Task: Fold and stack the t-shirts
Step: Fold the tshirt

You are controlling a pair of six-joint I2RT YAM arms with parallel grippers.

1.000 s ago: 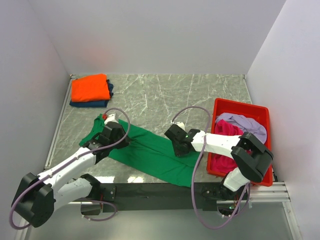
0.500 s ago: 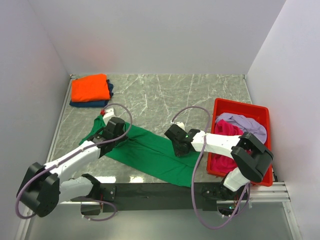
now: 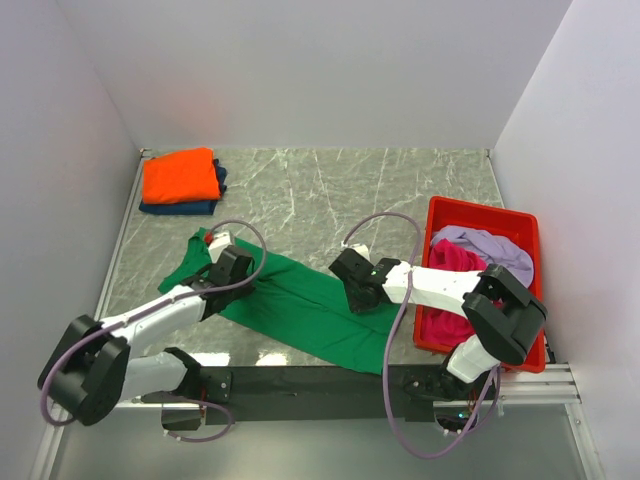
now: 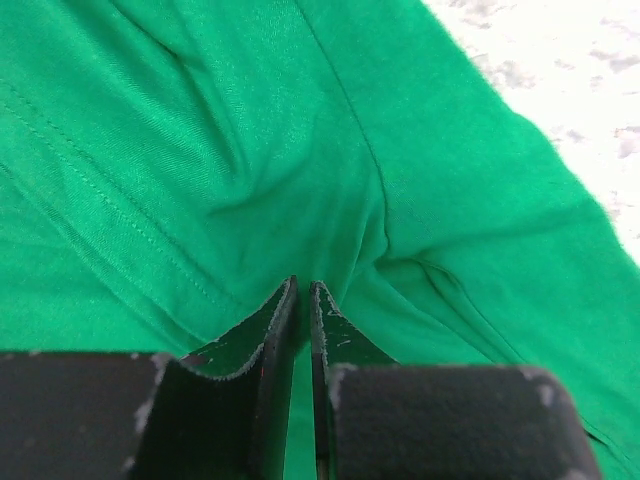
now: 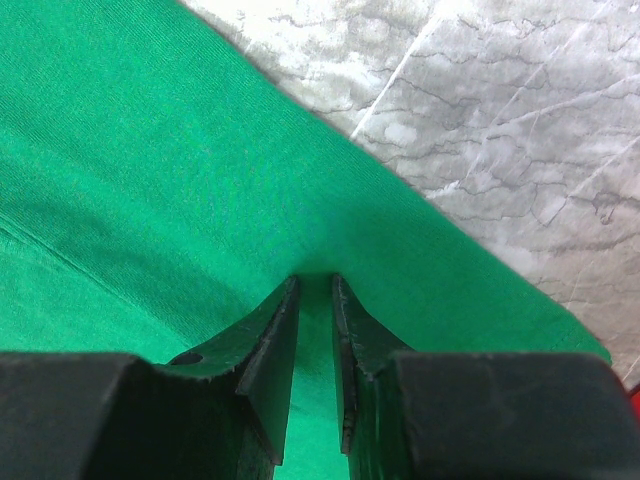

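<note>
The bright green t-shirt [image 3: 300,308] lies spread and creased across the near middle of the table. My left gripper [image 3: 231,270] sits low on its left part. In the left wrist view its jaws [image 4: 302,288] stand almost together, with a fold of green cloth [image 4: 200,150] drawn up to the tips. My right gripper [image 3: 353,281] rests on the shirt's right part, near its far edge. There its jaws [image 5: 315,280] stand slightly apart over flat green cloth [image 5: 150,180]. A folded orange t-shirt [image 3: 180,175] lies on a folded navy one [image 3: 186,208] at the far left.
A red bin [image 3: 481,207] stands at the right and holds a magenta shirt [image 3: 455,258] and a pale lilac one [image 3: 482,244]. White walls close in the marble table [image 3: 330,190] on three sides. Cables loop above both wrists.
My left arm has swung its wrist a little to the right over the green shirt, and its jaws have narrowed onto the cloth. The right arm has not moved.
</note>
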